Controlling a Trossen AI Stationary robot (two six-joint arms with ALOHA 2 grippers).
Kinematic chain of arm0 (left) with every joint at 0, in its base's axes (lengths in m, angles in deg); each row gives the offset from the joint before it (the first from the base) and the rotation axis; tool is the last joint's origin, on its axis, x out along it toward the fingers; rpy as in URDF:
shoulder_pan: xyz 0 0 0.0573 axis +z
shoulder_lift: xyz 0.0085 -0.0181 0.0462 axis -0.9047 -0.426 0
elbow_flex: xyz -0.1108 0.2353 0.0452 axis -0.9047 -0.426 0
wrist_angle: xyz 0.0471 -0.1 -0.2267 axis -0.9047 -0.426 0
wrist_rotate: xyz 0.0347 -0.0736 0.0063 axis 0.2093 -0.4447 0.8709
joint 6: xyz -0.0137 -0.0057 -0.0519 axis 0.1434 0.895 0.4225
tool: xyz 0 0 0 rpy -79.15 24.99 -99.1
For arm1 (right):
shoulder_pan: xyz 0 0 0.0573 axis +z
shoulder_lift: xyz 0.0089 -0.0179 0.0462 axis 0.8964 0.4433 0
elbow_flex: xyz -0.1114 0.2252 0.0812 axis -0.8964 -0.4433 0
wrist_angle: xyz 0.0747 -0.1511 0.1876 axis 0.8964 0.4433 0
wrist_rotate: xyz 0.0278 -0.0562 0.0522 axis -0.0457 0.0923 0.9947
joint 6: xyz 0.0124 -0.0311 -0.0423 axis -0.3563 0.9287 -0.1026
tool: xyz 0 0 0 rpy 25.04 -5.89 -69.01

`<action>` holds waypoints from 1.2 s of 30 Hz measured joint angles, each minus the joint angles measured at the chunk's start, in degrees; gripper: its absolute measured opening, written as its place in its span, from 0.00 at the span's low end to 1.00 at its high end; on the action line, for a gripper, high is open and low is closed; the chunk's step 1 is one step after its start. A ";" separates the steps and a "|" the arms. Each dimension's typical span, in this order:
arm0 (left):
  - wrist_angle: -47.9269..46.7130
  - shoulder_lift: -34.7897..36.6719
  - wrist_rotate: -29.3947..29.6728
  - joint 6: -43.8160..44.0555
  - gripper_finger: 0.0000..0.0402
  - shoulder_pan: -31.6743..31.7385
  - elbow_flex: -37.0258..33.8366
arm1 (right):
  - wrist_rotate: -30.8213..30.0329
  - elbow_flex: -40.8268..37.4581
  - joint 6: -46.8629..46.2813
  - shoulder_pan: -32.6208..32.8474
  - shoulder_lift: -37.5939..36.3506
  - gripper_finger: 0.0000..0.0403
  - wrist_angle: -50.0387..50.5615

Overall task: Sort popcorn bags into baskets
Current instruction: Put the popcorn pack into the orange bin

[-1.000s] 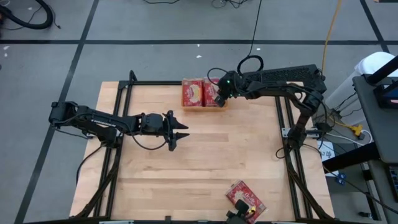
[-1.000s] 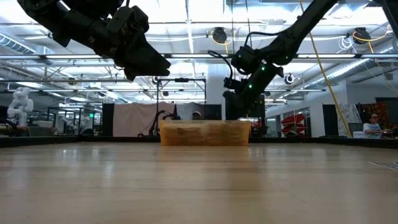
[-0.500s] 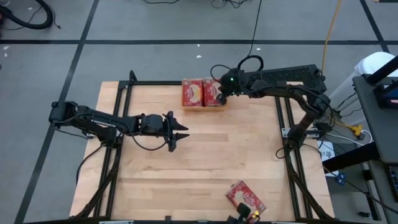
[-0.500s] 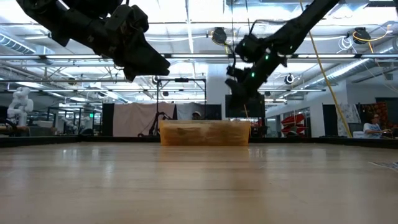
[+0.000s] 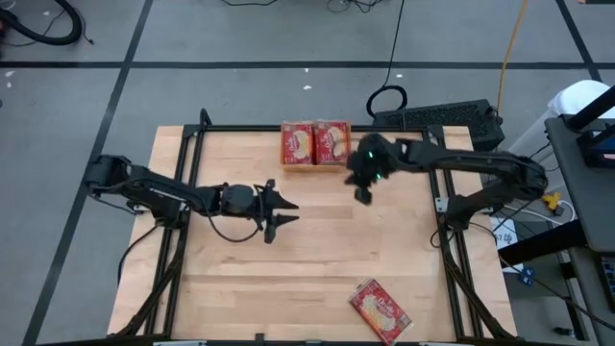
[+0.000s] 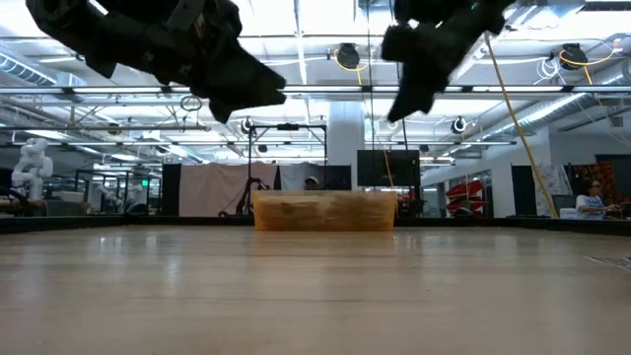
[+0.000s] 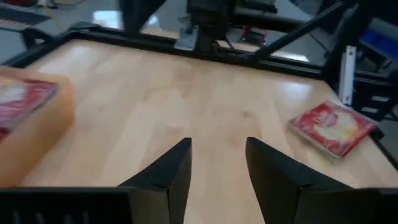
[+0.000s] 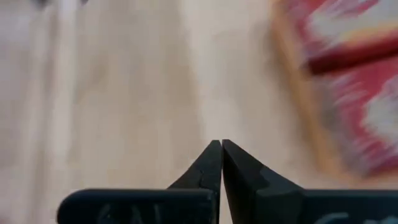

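The translucent orange basket stands at the table's far edge, and two red popcorn bags lie flat in it side by side. It shows low in the low view as the basket. One more red bag lies at the near edge, right of centre. My right gripper hangs shut and empty just near-right of the basket, high above the table. Its wrist view shows the shut tips and the basket's bags. My left gripper hovers open and empty over the table's middle.
Black frame rails run along the table's left and right sides and its far edge. Bare wood lies between the basket and the near-edge bag. In the left wrist view the basket's wall and the near bag flank the fingers.
My right gripper has drawn back from over the basket's right-hand bag toward the table's near edge and has risen well above the basket. The two bags have stayed in the basket. My left gripper has edged a little toward the table's right and near side.
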 joint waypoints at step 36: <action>21.48 -12.29 -0.20 -3.21 0.37 -10.24 -0.01 | -4.58 -20.15 -49.56 54.41 14.05 0.02 -31.11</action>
